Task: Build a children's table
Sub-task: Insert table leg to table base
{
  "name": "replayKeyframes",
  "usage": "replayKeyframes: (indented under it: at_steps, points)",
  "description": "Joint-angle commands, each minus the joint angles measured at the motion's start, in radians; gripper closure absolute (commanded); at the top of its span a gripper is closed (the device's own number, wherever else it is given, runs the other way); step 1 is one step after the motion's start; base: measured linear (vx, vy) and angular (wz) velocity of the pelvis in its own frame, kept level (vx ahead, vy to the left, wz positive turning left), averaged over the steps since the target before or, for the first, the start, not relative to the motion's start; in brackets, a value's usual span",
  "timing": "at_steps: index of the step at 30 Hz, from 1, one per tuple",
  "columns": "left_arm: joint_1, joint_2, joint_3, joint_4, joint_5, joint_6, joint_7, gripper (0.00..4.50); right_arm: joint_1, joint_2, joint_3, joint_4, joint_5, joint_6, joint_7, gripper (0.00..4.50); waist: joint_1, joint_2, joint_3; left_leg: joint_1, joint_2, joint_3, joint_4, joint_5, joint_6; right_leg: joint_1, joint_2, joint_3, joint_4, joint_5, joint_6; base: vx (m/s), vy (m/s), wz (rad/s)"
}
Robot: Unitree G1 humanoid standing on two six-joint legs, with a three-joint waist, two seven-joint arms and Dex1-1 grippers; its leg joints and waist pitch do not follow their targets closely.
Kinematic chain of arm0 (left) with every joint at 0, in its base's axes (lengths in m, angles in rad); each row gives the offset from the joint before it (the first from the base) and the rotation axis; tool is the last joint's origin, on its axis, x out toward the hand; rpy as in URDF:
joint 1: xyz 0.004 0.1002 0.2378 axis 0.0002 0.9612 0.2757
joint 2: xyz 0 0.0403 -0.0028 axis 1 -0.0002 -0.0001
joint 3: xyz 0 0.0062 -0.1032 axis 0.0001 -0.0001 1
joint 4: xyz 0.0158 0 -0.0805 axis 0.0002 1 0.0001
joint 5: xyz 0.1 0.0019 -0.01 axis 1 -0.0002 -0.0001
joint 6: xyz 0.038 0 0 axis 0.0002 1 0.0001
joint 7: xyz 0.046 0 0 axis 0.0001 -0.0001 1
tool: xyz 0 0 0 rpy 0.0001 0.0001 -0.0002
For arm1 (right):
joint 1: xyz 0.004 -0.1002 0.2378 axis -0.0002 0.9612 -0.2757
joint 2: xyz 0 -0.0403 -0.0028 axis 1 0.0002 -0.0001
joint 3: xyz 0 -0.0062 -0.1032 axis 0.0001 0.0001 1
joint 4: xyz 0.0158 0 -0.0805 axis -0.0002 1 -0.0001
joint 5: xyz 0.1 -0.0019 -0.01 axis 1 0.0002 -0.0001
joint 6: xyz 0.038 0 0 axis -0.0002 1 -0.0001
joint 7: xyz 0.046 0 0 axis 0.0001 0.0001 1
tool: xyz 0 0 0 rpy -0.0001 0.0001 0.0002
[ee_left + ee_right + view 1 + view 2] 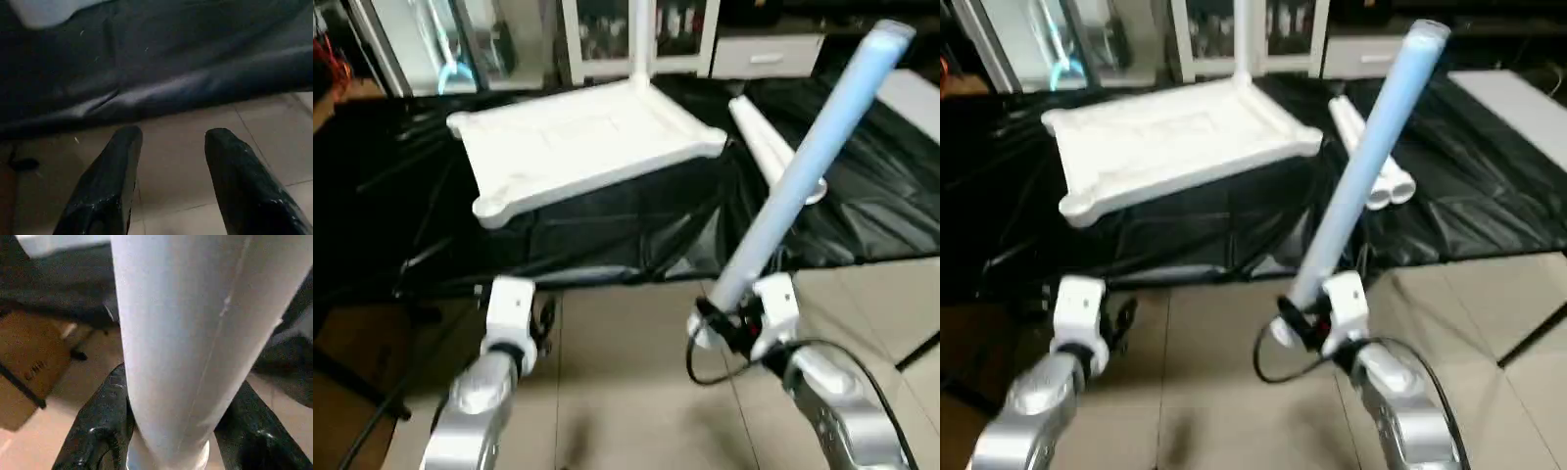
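The white tabletop (578, 142) lies underside up on a black sheet, with one leg (640, 39) standing upright in its far corner socket. Other white legs (766, 147) lie on the sheet to its right. My right gripper (171, 431) is shut on a long white leg (808, 162), held at about table height in front of the table's edge and slanting up to the right over the sheet. In the right wrist view its black fingers (102, 426) clamp both sides of the tube. My left gripper (171, 152) hangs open over the floor tiles, nothing between its fingers (110, 181), short of the sheet's front edge.
The black sheet (607, 235) covers a table and hangs a little over its front edge, well above the tiled floor (626, 392). A cardboard box (29, 367) sits on the floor to the left. Cabinets (636, 39) line the back wall. A white panel (911, 98) lies at far right.
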Motion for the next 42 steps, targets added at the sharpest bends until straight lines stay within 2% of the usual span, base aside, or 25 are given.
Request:
replayKeyframes:
  at_steps: [1, 3, 4, 5, 6, 7, 8, 9, 10, 11, 12, 13, 17, 20, 21, 23, 26, 28, 29, 31, 33, 35, 38, 41, 42]
  points:
    - [0.005, -0.014, 0.040, 0.020, -0.017, -0.043, 0.008, 2.11, -0.011, -0.007, -0.003, 0.018, -0.029, -0.061, 0.007, 2.66, 0.000, -0.006, -0.049, 0.008, 0.096, -0.039, -0.104, 0.029, 0.056, 0.036, -0.098, 0.049, -0.052, 0.263, -0.238, 0.000, 0.000, 0.00]
    - [0.022, -0.021, 0.069, 0.075, -0.024, -0.102, 0.019, 2.11, -0.008, -0.035, 0.037, 0.081, -0.091, -0.127, 0.009, 2.66, -0.001, -0.010, -0.045, 0.009, 0.098, -0.031, -0.111, -0.051, 0.070, 0.034, -0.101, 0.051, -0.060, 0.181, -0.246, 0.000, 0.000, 0.00]
    - [0.035, -0.026, 0.091, 0.135, -0.034, -0.173, 0.023, 2.11, -0.012, -0.077, 0.101, 0.160, -0.183, -0.216, -0.008, 2.66, 0.001, -0.009, -0.047, 0.009, 0.098, -0.031, -0.109, -0.056, 0.073, 0.035, -0.103, 0.051, -0.060, 0.171, -0.249, 0.000, 0.000, 0.00]
    - [0.035, -0.026, 0.091, 0.135, -0.034, -0.173, 0.023, 2.11, -0.012, -0.077, 0.101, 0.160, -0.183, -0.216, -0.008, 2.66, 0.002, -0.011, -0.048, 0.010, 0.098, -0.029, -0.108, -0.056, 0.069, 0.032, -0.102, 0.049, -0.063, 0.156, -0.251, 0.000, 0.000, 0.00]
    - [0.052, -0.028, 0.118, 0.261, -0.053, -0.326, 0.023, 2.11, -0.031, -0.145, 0.229, 0.323, -0.360, -0.380, -0.057, 2.66, 0.001, -0.012, -0.047, 0.009, 0.095, -0.024, -0.108, -0.059, 0.075, 0.030, -0.101, 0.048, -0.065, 0.133, -0.256, 0.000, 0.000, 0.00]
    - [0.053, -0.028, 0.118, 0.265, -0.053, -0.332, 0.023, 2.11, -0.032, -0.148, 0.234, 0.328, -0.366, -0.386, -0.059, 2.66, 0.000, -0.012, -0.046, 0.010, 0.091, -0.019, -0.107, -0.064, 0.068, 0.026, -0.097, 0.045, -0.070, 0.113, -0.256, 0.000, 0.000, 0.00]
    - [0.046, -0.025, 0.138, 0.403, -0.063, -0.425, 0.023, 2.11, -0.047, -0.138, 0.250, 0.459, -0.406, -0.460, -0.096, 2.66, -0.001, -0.021, -0.046, 0.007, 0.088, -0.014, -0.107, -0.081, 0.069, 0.028, -0.100, 0.049, -0.071, 0.090, -0.259, 0.000, 0.000, 0.00]
    - [0.039, -0.024, 0.144, 0.445, -0.067, -0.442, 0.022, 2.11, -0.051, -0.119, 0.232, 0.497, -0.389, -0.462, -0.105, 2.66, -0.003, -0.019, -0.046, 0.011, 0.086, -0.009, -0.107, -0.089, 0.074, 0.024, -0.097, 0.050, -0.073, 0.082, -0.263, 0.000, 0.000, 0.00]
    - [0.031, -0.026, 0.153, 0.483, -0.071, -0.453, 0.018, 2.11, -0.057, -0.103, 0.218, 0.536, -0.378, -0.466, -0.114, 2.66, -0.003, -0.020, -0.054, 0.010, 0.097, -0.014, -0.106, -0.057, 0.106, 0.027, -0.101, 0.054, -0.061, 0.155, -0.276, 0.000, 0.000, 0.00]
    - [0.024, -0.027, 0.161, 0.512, -0.075, -0.461, 0.015, 2.11, -0.062, -0.091, 0.208, 0.569, -0.370, -0.470, -0.122, 2.66, -0.004, -0.027, -0.055, 0.007, 0.098, -0.013, -0.103, -0.035, 0.125, 0.025, -0.101, 0.054, -0.058, 0.189, -0.281, 0.000, 0.000, 0.00]
    - [-0.002, -0.024, 0.176, 0.607, -0.076, -0.480, 0.011, 2.11, -0.085, -0.057, 0.182, 0.671, -0.351, -0.483, -0.147, 2.66, -0.004, -0.025, -0.050, 0.007, 0.101, -0.012, -0.108, -0.039, 0.149, 0.017, -0.102, 0.052, -0.056, 0.194, -0.295, 0.000, 0.000, 0.00]
    - [-0.012, -0.020, 0.178, 0.641, -0.072, -0.487, 0.013, 2.11, -0.093, -0.047, 0.175, 0.706, -0.346, -0.488, -0.156, 2.66, -0.006, -0.023, -0.048, 0.010, 0.103, -0.010, -0.111, -0.065, 0.151, 0.016, -0.100, 0.051, -0.057, 0.173, -0.301, 0.000, 0.000, 0.00]
    - [-0.058, 0.001, 0.181, 0.793, -0.067, -0.482, -0.007, 2.11, -0.137, -0.011, 0.176, 0.825, -0.343, -0.525, -0.172, 2.66, -0.005, -0.021, -0.043, 0.015, 0.113, -0.003, -0.124, -0.172, 0.120, 0.012, -0.102, 0.052, -0.060, 0.108, -0.307, 0.000, 0.000, 0.00]
    - [-0.111, 0.030, 0.173, 0.981, -0.045, -0.502, -0.003, 2.11, -0.192, 0.025, 0.213, 0.963, -0.388, -0.578, -0.163, 2.66, -0.011, -0.021, -0.043, 0.017, 0.108, 0.002, -0.128, -0.223, 0.097, 0.008, -0.105, 0.054, -0.063, 0.078, -0.308, 0.000, 0.000, 0.00]
    - [-0.119, 0.035, 0.171, 1.012, -0.038, -0.507, -0.001, 2.11, -0.200, 0.032, 0.226, 0.985, -0.404, -0.582, -0.161, 2.66, -0.011, -0.023, -0.045, 0.014, 0.111, 0.002, -0.129, -0.223, 0.091, 0.012, -0.109, 0.054, -0.063, 0.076, -0.307, 0.000, 0.000, 0.00]
    - [-0.135, 0.039, 0.188, 1.068, -0.044, -0.537, 0.003, 2.11, -0.214, 0.040, 0.259, 1.032, -0.452, -0.596, -0.168, 2.66, -0.011, -0.022, -0.043, 0.016, 0.112, 0.004, -0.130, -0.230, 0.088, 0.006, -0.109, 0.054, -0.064, 0.071, -0.308, 0.000, 0.000, 0.00]
    - [-0.157, 0.047, 0.224, 1.137, -0.070, -0.577, 0.001, 2.11, -0.227, 0.045, 0.301, 1.091, -0.505, -0.591, -0.168, 2.66, -0.008, -0.022, -0.043, 0.019, 0.115, 0.007, -0.134, -0.260, 0.081, 0.005, -0.111, 0.054, -0.066, 0.058, -0.316, 0.000, 0.000, 0.00]
    - [-0.179, 0.062, 0.229, 1.200, -0.068, -0.590, 0.006, 2.11, -0.243, 0.043, 0.354, 1.150, -0.565, -0.521, -0.183, 2.66, -0.006, -0.035, -0.043, 0.020, 0.117, 0.012, -0.135, -0.267, 0.085, 0.003, -0.110, 0.055, -0.067, 0.039, -0.313, 0.000, 0.000, 0.00]
    - [-0.200, 0.069, 0.220, 1.252, -0.060, -0.603, -0.004, 2.11, -0.255, 0.034, 0.425, 1.209, -0.642, -0.433, -0.183, 2.66, -0.007, -0.026, -0.041, 0.020, 0.113, 0.010, -0.138, -0.270, 0.081, -0.001, -0.107, 0.053, -0.066, 0.017, -0.314, 0.000, 0.000, 0.00]
    - [-0.213, 0.068, 0.208, 1.276, -0.047, -0.595, -0.004, 2.11, -0.253, 0.028, 0.458, 1.236, -0.677, -0.377, -0.170, 2.66, -0.007, -0.025, -0.038, 0.020, 0.116, 0.010, -0.143, -0.301, 0.055, 0.000, -0.108, 0.054, -0.071, -0.019, -0.307, 0.000, 0.000, 0.00]
    - [-0.221, 0.067, 0.202, 1.292, -0.037, -0.588, 0.000, 2.11, -0.252, 0.030, 0.450, 1.248, -0.675, -0.364, -0.168, 2.66, -0.008, -0.030, -0.040, 0.016, 0.120, 0.011, -0.144, -0.290, 0.042, 0.004, -0.116, 0.058, -0.069, 0.011, -0.301, 0.000, 0.000, 0.00]
    - [-0.236, 0.063, 0.170, 1.329, 0.006, -0.558, 0.016, 2.11, -0.253, 0.040, 0.391, 1.273, -0.628, -0.323, -0.182, 2.66, -0.009, -0.024, -0.041, 0.018, 0.121, 0.011, -0.144, -0.291, 0.042, 0.002, -0.118, 0.061, -0.070, 0.021, -0.298, 0.000, 0.000, 0.00]
    - [-0.239, 0.053, 0.150, 1.354, 0.032, -0.519, 0.033, 2.11, -0.254, 0.041, 0.382, 1.289, -0.628, -0.292, -0.184, 2.66, -0.008, -0.024, -0.041, 0.018, 0.121, 0.012, -0.144, -0.291, 0.042, 0.003, -0.121, 0.061, -0.072, 0.025, -0.303, 0.000, 0.000, 0.00]
    - [-0.251, 0.042, 0.151, 1.374, 0.033, -0.500, 0.041, 2.11, -0.244, 0.054, 0.303, 1.299, -0.554, -0.243, -0.189, 2.66, -0.007, -0.025, -0.043, 0.018, 0.123, 0.014, -0.141, -0.260, 0.061, 0.005, -0.124, 0.063, -0.072, 0.056, -0.316, 0.000, 0.000, 0.00]
    - [-0.255, 0.039, 0.148, 1.381, 0.037, -0.476, 0.048, 2.11, -0.240, 0.063, 0.257, 1.300, -0.511, -0.223, -0.196, 2.66, -0.004, -0.021, -0.043, 0.018, 0.123, 0.015, -0.141, -0.252, 0.068, 0.003, -0.123, 0.061, -0.071, 0.065, -0.321, 0.000, 0.000, 0.00]
